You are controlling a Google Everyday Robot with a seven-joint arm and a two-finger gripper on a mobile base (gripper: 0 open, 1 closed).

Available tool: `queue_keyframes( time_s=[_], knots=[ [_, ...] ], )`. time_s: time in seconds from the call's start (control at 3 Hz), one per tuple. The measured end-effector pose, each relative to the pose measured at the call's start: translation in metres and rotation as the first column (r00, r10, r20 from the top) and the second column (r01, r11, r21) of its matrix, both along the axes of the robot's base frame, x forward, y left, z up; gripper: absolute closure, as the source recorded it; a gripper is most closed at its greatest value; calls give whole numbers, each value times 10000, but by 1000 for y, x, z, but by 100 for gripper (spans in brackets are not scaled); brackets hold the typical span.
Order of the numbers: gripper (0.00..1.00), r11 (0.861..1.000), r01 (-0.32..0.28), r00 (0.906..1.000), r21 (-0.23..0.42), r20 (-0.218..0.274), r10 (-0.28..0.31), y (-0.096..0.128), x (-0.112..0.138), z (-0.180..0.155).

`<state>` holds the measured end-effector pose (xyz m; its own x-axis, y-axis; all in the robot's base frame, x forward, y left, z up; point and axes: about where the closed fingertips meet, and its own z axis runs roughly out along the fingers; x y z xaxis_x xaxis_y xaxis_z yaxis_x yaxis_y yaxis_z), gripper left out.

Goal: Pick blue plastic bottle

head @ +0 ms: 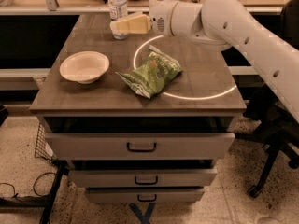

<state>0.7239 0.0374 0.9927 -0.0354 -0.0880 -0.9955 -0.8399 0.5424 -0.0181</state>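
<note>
Top centre: gripper (116, 26) near the blue plastic bottle (117, 3) — can't tell its grip. Probably light, squishy, slick — I'd grab mid-label.

Wood-top drawer cabinet (93, 97), three drawers; speckled floor (233, 204); office chair (275, 148) right; light ring (201, 96) on top.

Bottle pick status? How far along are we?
Under way: the reach or the grasp. The claw is near the lower body of the blue plastic bottle, near the far edge of the table. Whether it has a hold can't be told. Left: the lift, as the bottle stands upright on the tabletop. The bowl and chip bag lie apart, nearer the front.
</note>
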Motion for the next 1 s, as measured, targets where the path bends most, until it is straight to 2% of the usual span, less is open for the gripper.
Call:
queue_keyframes(
  time_s=[0.33, 0.67, 1.0],
  knots=[
    [0, 9996, 172, 9995, 229, 266, -178, 10, 6, -9],
    [0, 9989, 465, 9965, 57, 690, -468, 20, 30, -7],
    [0, 9964, 749, 9933, -400, 912, -710, 23, 62, -2]
  ],
)
